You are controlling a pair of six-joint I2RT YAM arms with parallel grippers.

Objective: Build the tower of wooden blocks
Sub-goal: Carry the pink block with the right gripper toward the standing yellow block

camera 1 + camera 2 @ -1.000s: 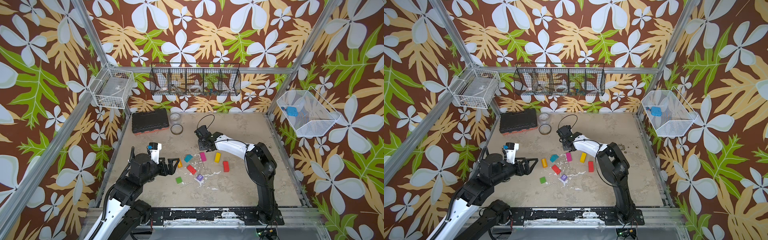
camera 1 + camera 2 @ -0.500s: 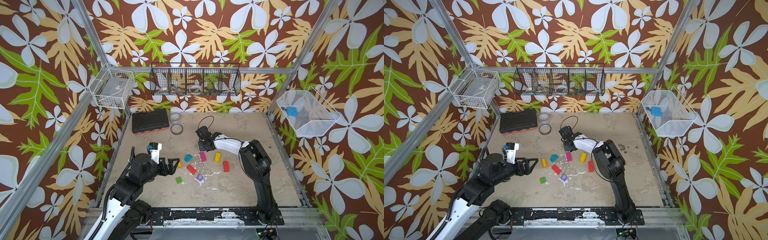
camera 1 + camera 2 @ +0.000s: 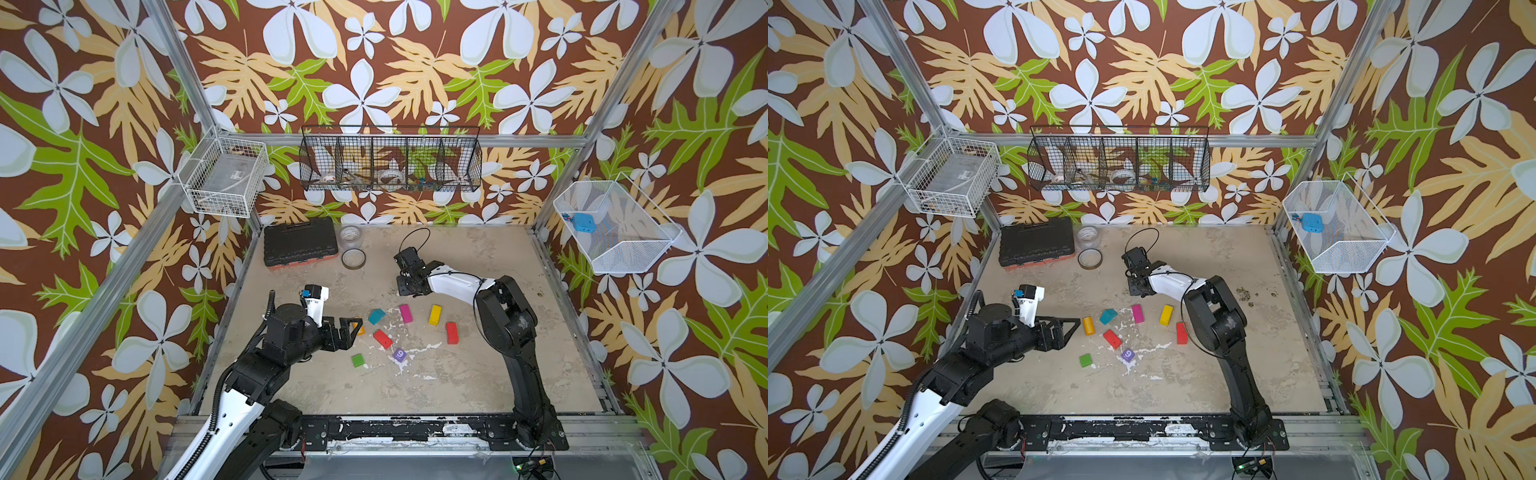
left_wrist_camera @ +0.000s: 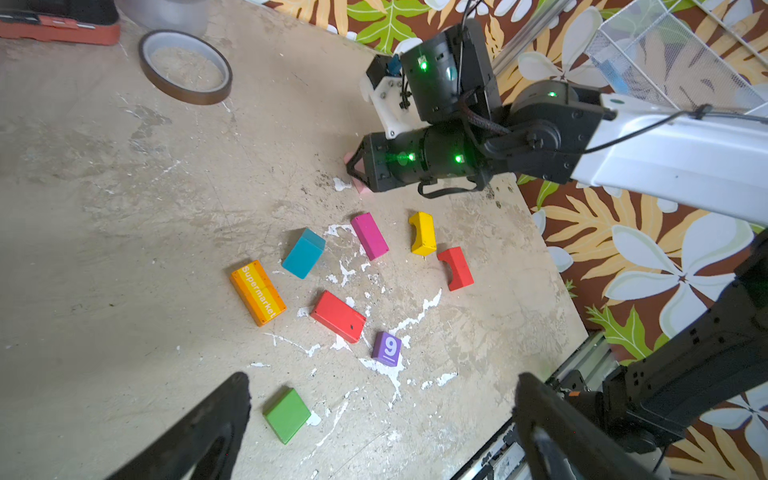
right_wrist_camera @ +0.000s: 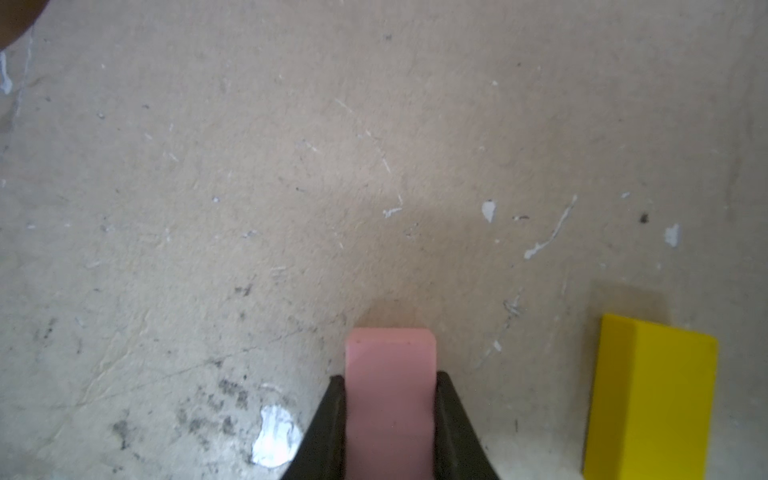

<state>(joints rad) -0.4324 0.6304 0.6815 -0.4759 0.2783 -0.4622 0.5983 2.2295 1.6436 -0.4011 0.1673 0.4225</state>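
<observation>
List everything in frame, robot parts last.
pink block: 1, pink, in right gripper
orange block: 1, orange, centre
teal block: 1, teal, centre
magenta block: 1, magenta, centre
yellow block: 1, yellow, centre
red blocks: 2, red, centre
purple cube: 1, purple, centre
green block: 1, green, front
toolbox: 1, black, back left
jar: 1, clear, beside toolbox
tape roll: 1, brown, beside jar
wire baskets: 3, white/black, walls
left gripper: 1, black, open
right gripper: 1, black, shut on pink block

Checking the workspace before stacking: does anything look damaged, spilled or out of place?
The beige tabletop looks worn: white chipped-looking patches streak it around the purple cube marked 9, with dark specks near the right gripper, which holds a pink block. Otherwise nothing stands out.
</observation>
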